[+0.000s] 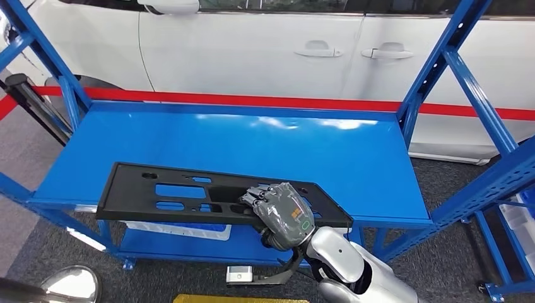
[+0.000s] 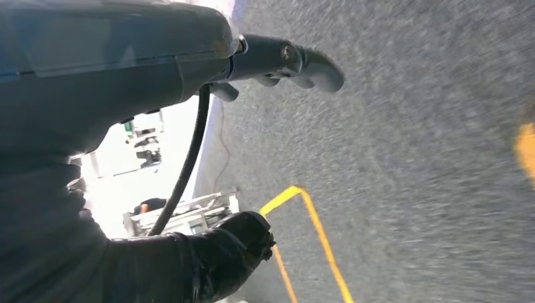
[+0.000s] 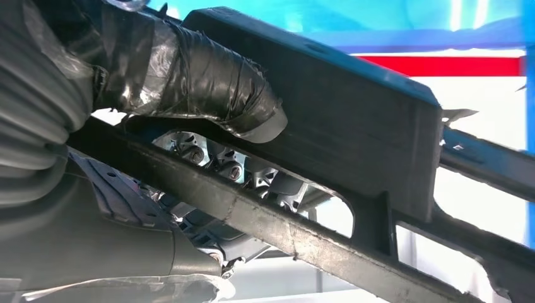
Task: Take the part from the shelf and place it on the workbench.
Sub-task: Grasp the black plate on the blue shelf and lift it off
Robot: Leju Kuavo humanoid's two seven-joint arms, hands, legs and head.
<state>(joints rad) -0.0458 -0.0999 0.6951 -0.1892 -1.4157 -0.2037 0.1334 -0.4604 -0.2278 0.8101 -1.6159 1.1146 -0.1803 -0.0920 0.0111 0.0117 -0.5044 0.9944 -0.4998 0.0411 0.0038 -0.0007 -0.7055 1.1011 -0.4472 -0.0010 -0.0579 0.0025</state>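
A long black plastic part point(image 1: 164, 189) with several cut-outs is held in the air over the front edge of the blue table surface point(image 1: 252, 139). My right hand point(image 1: 284, 211) grips the part near its right end, fingers on top. In the right wrist view the taped thumb point(image 3: 208, 82) presses against the part point(image 3: 353, 113), and the fingers show through a slot. My left hand point(image 2: 265, 145) hangs over the grey floor with its thumb point(image 2: 309, 63) and dark fingers point(image 2: 233, 246) apart and nothing between them.
Blue uprights point(image 1: 441, 63) and slanted braces stand at both sides of the surface. A white car point(image 1: 265, 44) with a red barrier belt in front of it stands close behind. A white bin point(image 1: 183, 230) sits on the lower shelf. Yellow lines point(image 2: 315, 227) mark the floor.
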